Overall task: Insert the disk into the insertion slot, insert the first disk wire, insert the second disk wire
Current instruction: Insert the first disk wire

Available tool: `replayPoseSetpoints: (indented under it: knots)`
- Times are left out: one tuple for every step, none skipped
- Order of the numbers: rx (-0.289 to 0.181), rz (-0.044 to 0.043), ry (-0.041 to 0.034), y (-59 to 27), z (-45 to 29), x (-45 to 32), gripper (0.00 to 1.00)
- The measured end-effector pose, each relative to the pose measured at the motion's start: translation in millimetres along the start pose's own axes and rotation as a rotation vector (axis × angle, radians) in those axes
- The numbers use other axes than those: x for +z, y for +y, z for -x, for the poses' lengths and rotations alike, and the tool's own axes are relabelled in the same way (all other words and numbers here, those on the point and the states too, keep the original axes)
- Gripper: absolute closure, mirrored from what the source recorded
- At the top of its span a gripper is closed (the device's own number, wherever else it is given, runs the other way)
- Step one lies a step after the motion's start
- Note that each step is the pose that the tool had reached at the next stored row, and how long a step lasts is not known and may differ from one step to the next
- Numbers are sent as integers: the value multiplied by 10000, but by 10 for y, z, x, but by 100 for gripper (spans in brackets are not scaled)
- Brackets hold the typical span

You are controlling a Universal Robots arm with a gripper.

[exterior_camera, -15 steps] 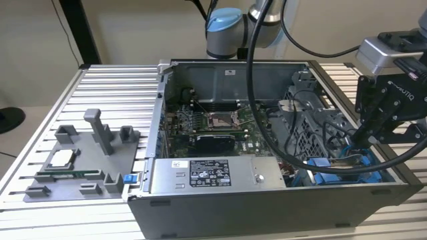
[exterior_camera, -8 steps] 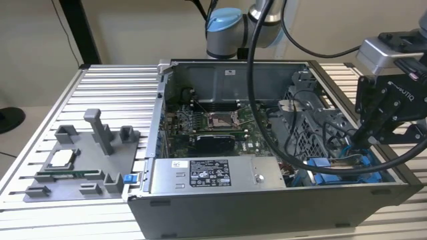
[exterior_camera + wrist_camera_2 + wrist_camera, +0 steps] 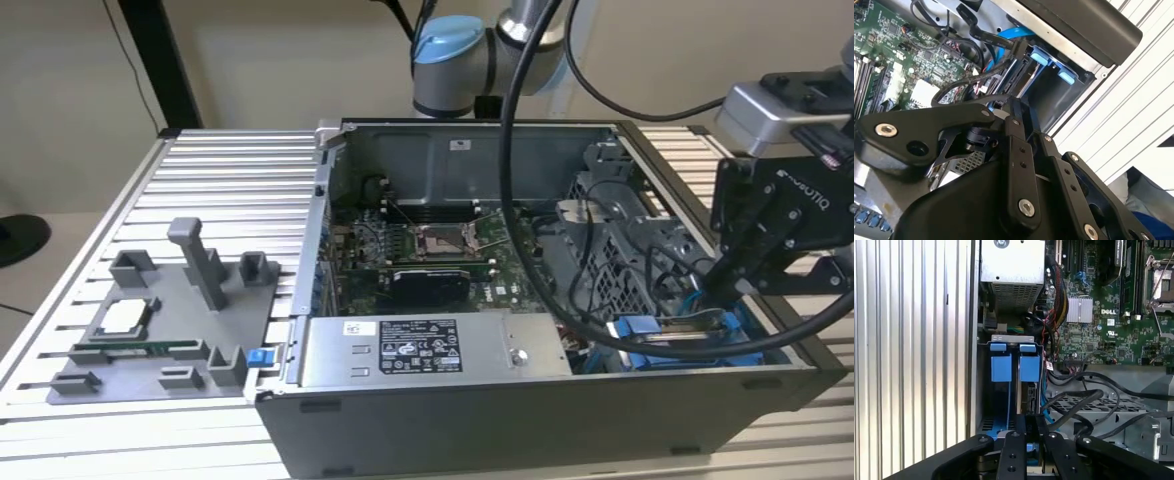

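Where the disk sits now is the front corner of the open computer case, at the exterior view's right. Its silver face and blue caddy lie low inside the insertion slot, whose blue tabs show in the first wrist view. I judge the first step close to done — whether the disk is fully seated I cannot tell. My gripper reaches down onto it with the jaws drawn narrow, apparently shut at the caddy's end. Just beside the slot, black cables and a blue cable lie loose by the perforated metal, so both wire insertions look not yet done.
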State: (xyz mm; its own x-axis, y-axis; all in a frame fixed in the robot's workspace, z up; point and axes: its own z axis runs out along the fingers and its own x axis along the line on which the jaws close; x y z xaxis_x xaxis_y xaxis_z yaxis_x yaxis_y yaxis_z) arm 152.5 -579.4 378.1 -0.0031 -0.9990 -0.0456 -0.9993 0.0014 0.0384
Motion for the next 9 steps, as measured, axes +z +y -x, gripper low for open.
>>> replayPoseSetpoints:
  knots:
    - [14,16,-13,-3,-1,7,100]
    - [30,40,-25,-5,-1,14,100]
    - [48,68,-35,-6,-1,21,100]
    - [66,97,-44,-7,-1,27,100]
    - [82,121,-54,-9,-2,32,100]
    - [98,140,-71,-11,-2,38,100]
    - [111,157,-97,-13,-2,43,100]
    - [123,173,-133,-16,-2,48,100]
    - [134,187,-172,-18,-2,53,100]
